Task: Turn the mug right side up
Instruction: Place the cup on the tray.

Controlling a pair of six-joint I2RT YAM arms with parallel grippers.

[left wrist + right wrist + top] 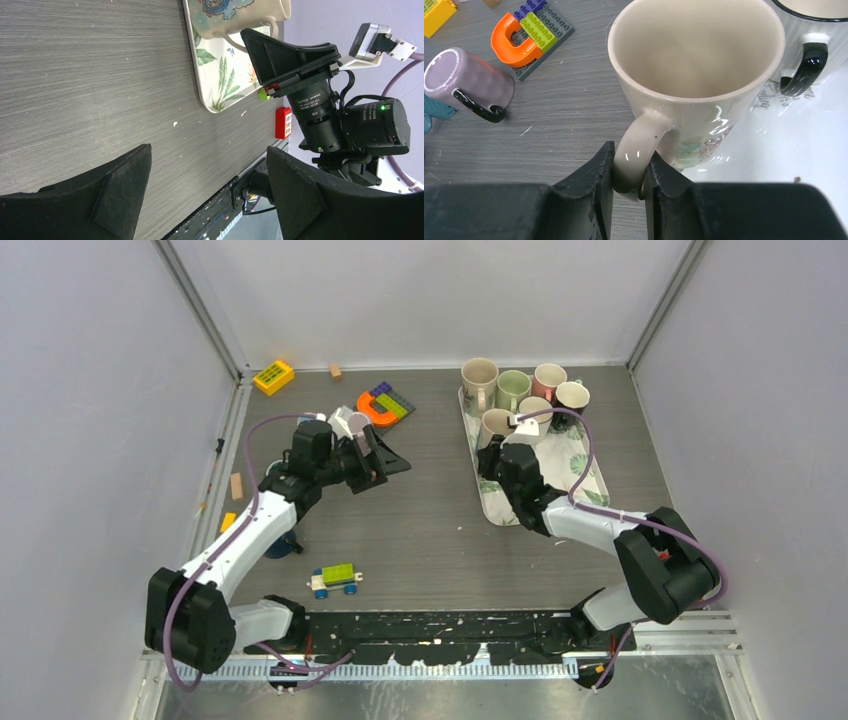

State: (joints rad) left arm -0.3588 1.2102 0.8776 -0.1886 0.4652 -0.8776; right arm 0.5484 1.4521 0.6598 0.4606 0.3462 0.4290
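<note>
A cream mug stands upright, mouth up, just ahead of the right gripper, which pinches its handle. The mug sits on a leaf-patterned tray. Further to this gripper's left, a purple mug stands upside down. The left gripper is spread wide, holding nothing.

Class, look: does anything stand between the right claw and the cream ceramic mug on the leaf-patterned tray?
Nothing visible does. The right claw is shut on the cream ceramic mug by its handle, a finger pressing each side of it.
</note>
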